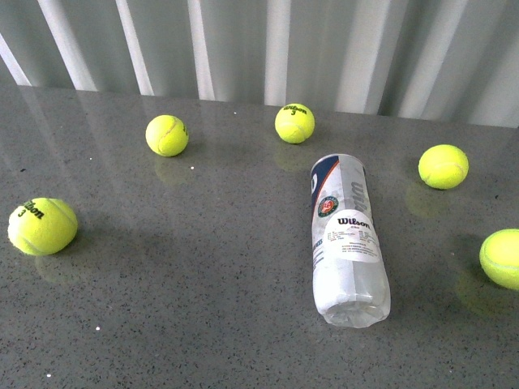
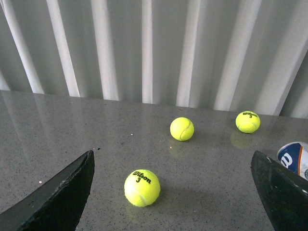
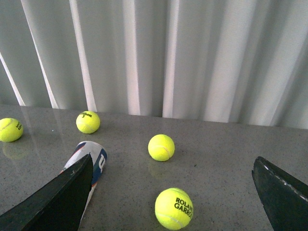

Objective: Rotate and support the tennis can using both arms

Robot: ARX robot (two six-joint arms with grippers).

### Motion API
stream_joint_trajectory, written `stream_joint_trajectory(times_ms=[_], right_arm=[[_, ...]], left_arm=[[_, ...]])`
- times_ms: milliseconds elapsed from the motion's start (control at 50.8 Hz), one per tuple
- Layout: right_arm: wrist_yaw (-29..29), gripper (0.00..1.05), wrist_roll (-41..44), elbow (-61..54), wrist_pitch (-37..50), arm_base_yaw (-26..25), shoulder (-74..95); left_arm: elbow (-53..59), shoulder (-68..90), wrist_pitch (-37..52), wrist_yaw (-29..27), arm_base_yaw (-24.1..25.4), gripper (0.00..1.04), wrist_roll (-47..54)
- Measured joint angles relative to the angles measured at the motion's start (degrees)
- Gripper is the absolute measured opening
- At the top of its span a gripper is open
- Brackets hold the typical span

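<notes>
The tennis can (image 1: 347, 240), a clear wrinkled Wilson tube with a navy band and round logo, lies on its side on the grey table, empty, right of centre in the front view. Neither arm shows in the front view. The left gripper (image 2: 173, 192) is open above the table, with a Wilson 3 ball (image 2: 142, 187) between its fingers (image 2: 62, 192); the can's navy end (image 2: 294, 159) shows by one finger. The right gripper (image 3: 171, 197) is open, with a Roland Garros ball (image 3: 173, 208) between its fingers; the can's navy end (image 3: 89, 159) lies beside one finger (image 3: 57, 202).
Several yellow-green balls lie loose on the table: one at the left (image 1: 42, 226), two at the back (image 1: 167, 134) (image 1: 294, 123), two at the right (image 1: 443, 166) (image 1: 503, 258). A white corrugated wall (image 1: 259, 40) closes off the table's far edge.
</notes>
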State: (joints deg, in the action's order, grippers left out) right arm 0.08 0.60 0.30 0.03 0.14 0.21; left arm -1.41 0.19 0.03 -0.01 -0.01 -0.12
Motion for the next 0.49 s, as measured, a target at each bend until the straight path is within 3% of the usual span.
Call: stream_joint_trajectory(times_ms=[492], right_arm=[[0.00,0.98,0.00,0.00,0.00,0.00,0.00]], left_arm=[[0.00,0.00,0.00,0.00,0.00,0.98,0.00]])
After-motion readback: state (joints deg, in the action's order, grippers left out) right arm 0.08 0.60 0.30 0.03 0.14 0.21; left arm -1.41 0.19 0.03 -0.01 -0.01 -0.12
